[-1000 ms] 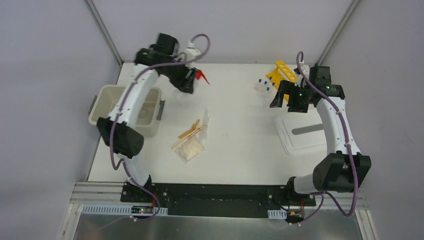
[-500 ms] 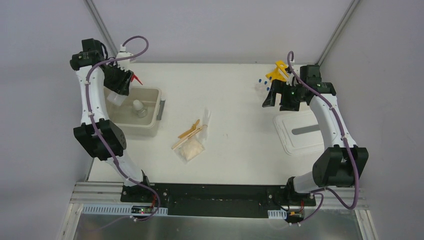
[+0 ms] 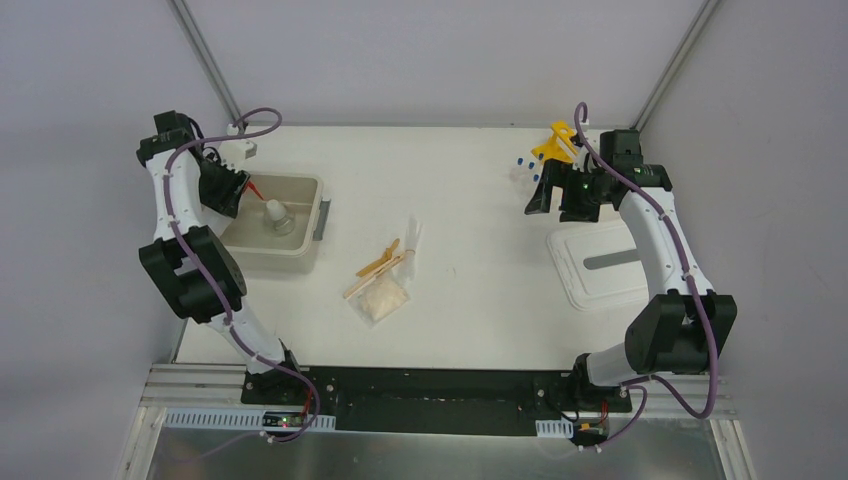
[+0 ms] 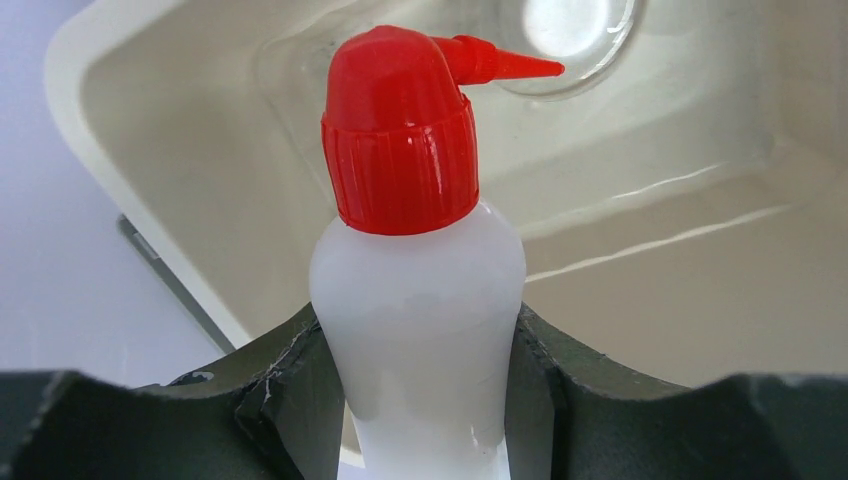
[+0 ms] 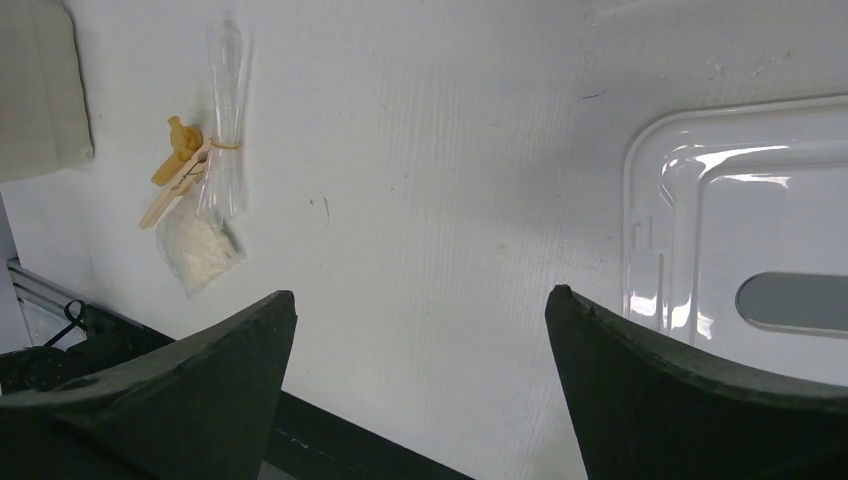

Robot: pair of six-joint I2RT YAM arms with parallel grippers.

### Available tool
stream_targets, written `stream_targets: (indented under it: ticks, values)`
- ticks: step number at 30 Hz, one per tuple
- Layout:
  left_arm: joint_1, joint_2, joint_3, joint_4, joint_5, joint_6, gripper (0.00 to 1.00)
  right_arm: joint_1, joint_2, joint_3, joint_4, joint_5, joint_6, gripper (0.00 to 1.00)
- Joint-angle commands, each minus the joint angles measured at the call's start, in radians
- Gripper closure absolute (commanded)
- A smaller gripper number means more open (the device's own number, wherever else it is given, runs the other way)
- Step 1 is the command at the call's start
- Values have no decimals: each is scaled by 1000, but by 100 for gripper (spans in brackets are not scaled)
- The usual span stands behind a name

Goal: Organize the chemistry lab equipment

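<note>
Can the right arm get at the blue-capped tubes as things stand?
Probably yes. The right gripper is open and empty, right beside the blue-capped tubes, nothing between. The yellow rack close behind may crowd it.

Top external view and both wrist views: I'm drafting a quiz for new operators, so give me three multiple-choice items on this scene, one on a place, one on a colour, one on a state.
1. Where is the squeeze bottle?
A. lying on the white lid
B. held over the cream bin
C. standing in the yellow rack

2. What colour is the bottle's nozzle?
A. red
B. blue
C. green

3. What state is the right gripper in?
A. shut on a tube
B. shut on the packet
C. open, holding nothing

Answers:
1 B: the left gripper clamps it between its fingers, with the bin's inside behind it.
2 A: cap and spout show bright red in the left wrist view.
3 C: its fingers stand wide apart with nothing between them.
</note>
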Motion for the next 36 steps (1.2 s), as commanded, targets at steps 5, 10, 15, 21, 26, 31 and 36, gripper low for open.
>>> stream_targets:
  ticks: [5,10,15,21,26,31,36]
  values:
    - [14,70,32,59,-104,-18,59,6,-21,30,-17,15,-11,1]
    - [14,46,18,57,-63,-34,32,6,-29,20,-18,16,-13,1]
    - [11,-21,13,44,18,-84,21,6,-28,16,-17,11,-13,1]
    - [-15,-105,68,-35,182,-131,23,7,-22,22,-17,5,-13,1]
    - [-257,-204,62,-80,258,-186,25,8,-22,11,-20,1,-14,1]
    - [-583,-224,-17,-84,251,-333,30,8,-38,-6,-22,5,-18,1]
    - [-827,-133,-187,13,126,-448,35,8,-47,-23,-26,-2,-26,1]
